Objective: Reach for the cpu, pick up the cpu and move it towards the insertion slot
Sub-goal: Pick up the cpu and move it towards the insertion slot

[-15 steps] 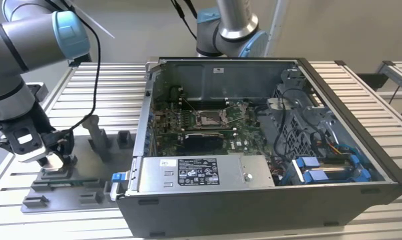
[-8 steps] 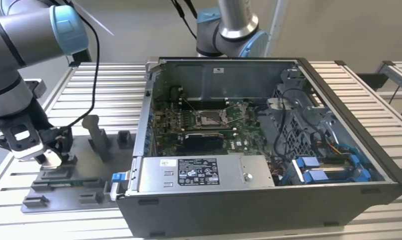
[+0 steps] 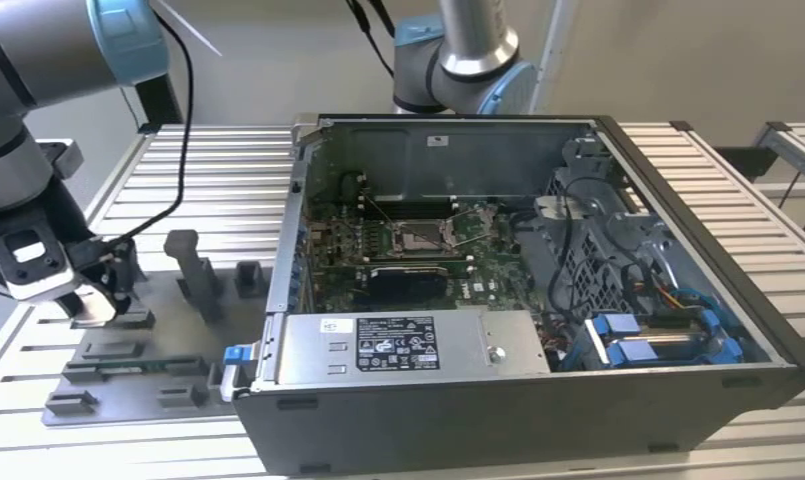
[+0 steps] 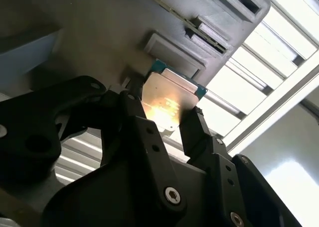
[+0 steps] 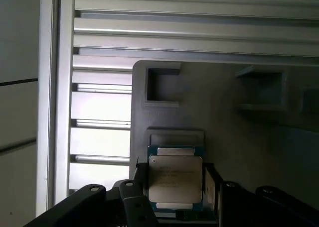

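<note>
Gripper (image 4: pixel 162 110): jaws clamped on two opposite edges of the cpu (image 5: pixel 175 177), chip held flat between them, grey fixture plate (image 5: pixel 224 112) close beyond their tips; even pressure and a level lift seemed advisable.

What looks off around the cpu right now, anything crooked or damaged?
Nothing stands out. In the first wrist view the cpu sits square in the gripper, at the grey fixture plate, with no visible chips or bends. In the exterior view the slot inside the case looks unobstructed.
</note>
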`<state>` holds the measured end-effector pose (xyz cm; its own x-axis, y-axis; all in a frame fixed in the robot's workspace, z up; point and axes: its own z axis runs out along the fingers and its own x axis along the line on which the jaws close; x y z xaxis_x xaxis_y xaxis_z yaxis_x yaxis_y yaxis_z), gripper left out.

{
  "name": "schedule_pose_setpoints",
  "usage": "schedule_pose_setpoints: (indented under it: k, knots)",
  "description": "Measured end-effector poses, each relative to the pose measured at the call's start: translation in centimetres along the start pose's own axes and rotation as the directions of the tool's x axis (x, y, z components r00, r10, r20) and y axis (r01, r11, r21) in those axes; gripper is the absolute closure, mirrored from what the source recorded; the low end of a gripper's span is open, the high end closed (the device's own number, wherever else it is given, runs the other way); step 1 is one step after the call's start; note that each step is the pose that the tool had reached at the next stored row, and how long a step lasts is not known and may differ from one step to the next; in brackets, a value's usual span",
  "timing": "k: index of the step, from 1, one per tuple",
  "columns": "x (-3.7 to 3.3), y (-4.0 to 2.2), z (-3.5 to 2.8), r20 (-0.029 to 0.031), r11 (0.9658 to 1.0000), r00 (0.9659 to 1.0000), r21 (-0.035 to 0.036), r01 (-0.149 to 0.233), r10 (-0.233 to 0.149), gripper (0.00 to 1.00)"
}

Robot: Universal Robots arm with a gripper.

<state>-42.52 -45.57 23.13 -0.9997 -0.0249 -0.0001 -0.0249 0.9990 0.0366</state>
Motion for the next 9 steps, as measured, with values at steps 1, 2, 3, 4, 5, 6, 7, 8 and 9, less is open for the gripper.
schedule_pose_setpoints:
  k: [1, 2, 3, 4, 5, 6, 7, 8, 9]
  knots:
    - [0.0, 0.01, -0.19, 0.0, 1.0, 1.0, 0.0, 0.0, 0.0, 1.0]
    - [0.0, 0.01, -0.38, -0.0001, 1.0, 1.0, 0.0, 0.0, 0.0, 1.0]
    - [0.0, 0.02, -0.56, 0.0, 1.0, 1.0, 0.0, 0.0, 0.0, 1.0]
    - [0.0, 0.03, -0.71, 0.0001, 1.0, 1.0, -0.0001, 0.0, 0.0, 1.0]
    - [0.0, 0.03, -0.85, 0.0, 1.0, 1.0, 0.0, 0.0, 0.0, 1.0]
    - [0.0, 0.04, -0.97, 0.0001, 1.0, 1.0, 0.0, 0.0, 0.0, 1.0]
    - [0.0, 0.04, -1.07, 0.0001, 1.0, 1.0, -0.0001, 0.0, 0.0, 1.0]
    - [0.0, 0.04, -1.15, 0.0001, 1.0, 1.0, -0.0001, 0.0, 0.0, 1.0]
    - [0.0, 0.04, -1.23, 0.0001, 1.0, 1.0, -0.0001, 0.0, 0.0, 1.0]
